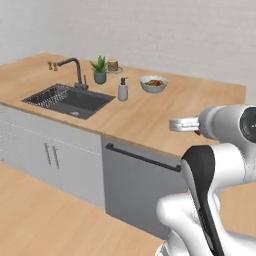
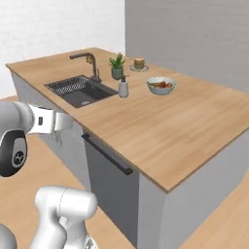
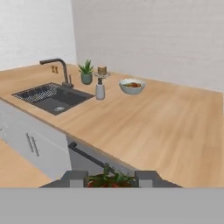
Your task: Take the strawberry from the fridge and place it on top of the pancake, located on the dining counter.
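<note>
- Hand view, item held: strawberry [image 3: 107,180], red flesh under a tuft of green leaves, seated between the two dark fingertips of the gripper [image 3: 110,179]. Jaws part-closed and pressed on the fruit from either side.
- Left base view, same item: a speck of red at the gripper [image 1: 195,131], carried in the air in front of the near edge of the dining counter [image 1: 150,120], not yet above any dish.
- Destination: pancake [image 3: 102,70], a small tan stack on a grey plate at the far side of the counter, beside the plant [image 3: 86,72] and well apart from the gripper.
- Neighbouring stock: fruit bowl [image 3: 131,85] to the right of the pancake; soap bottle [image 3: 100,90] and faucet [image 3: 59,70] at the sink [image 3: 50,97], left of the likely path.
- Risk, grip: fruit is small and rounded; a jolt on the long carry could likely roll it out of the pinch onto the counter or floor.
- Risk, mistaken target: the bowl holds similar reddish pieces and lies nearer; a release there would fail the task.
- Risk, collision: a low approach might knock the bottle or plant that stand near the plate.
- Risk, release: dropped from height or off-centre, the fruit may well roll off the stack.
</note>
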